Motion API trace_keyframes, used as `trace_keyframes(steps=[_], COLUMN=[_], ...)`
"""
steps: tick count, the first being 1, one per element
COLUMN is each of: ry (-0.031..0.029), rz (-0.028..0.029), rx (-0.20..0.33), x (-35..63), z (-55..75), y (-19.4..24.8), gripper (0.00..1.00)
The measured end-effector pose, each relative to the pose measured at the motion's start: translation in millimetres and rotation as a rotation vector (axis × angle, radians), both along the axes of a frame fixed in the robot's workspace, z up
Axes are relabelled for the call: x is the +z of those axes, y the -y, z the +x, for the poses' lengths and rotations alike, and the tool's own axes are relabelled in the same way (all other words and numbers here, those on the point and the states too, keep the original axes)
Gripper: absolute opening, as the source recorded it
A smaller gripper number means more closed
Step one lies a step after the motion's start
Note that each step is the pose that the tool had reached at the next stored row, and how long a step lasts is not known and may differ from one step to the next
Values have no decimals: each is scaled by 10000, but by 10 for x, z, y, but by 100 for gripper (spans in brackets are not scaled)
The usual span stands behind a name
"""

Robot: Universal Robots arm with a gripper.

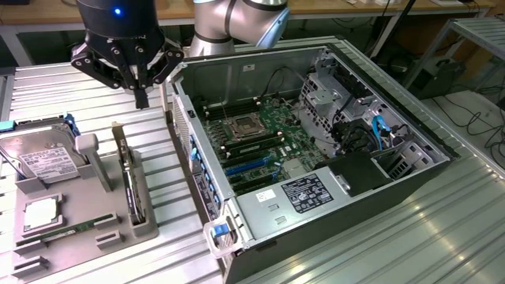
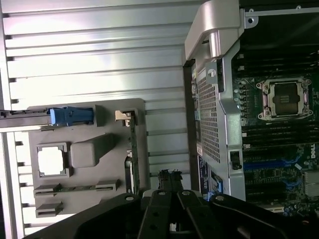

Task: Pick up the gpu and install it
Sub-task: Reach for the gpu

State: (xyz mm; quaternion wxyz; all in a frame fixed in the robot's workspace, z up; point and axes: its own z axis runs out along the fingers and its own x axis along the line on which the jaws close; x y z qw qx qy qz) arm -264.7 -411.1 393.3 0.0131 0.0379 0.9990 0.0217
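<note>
The gpu [image 1: 126,173] stands on edge in a slot of the grey holder [image 1: 87,195], a thin green board with its silver bracket at the far end. In the wrist view the gpu [image 2: 132,152] shows edge-on as a narrow strip. My gripper [image 1: 141,102] hangs in the air above the ribbed table, between the card and the case's outer wall, shut with nothing between its fingers. The wrist view has the closed fingertips of the gripper [image 2: 169,178] to the right of the card. The open computer case [image 1: 442,155] lies to the exterior view's right, motherboard [image 1: 261,139] exposed with blue card slots [image 1: 247,167].
On the holder also sit a silver hard drive [image 1: 41,158] with white label, a square processor [image 1: 39,213] and a narrow memory stick [image 1: 70,232]. The case's rear wall [image 1: 183,127] rises close beside the holder. Bare ribbed metal table [image 1: 426,236] surrounds the case.
</note>
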Motion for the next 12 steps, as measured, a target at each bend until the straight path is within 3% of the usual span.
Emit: trace_keyframes(steps=[12], ry=[1], rz=[1], rx=[1], x=[0], z=[-107], y=[19], gripper=[11])
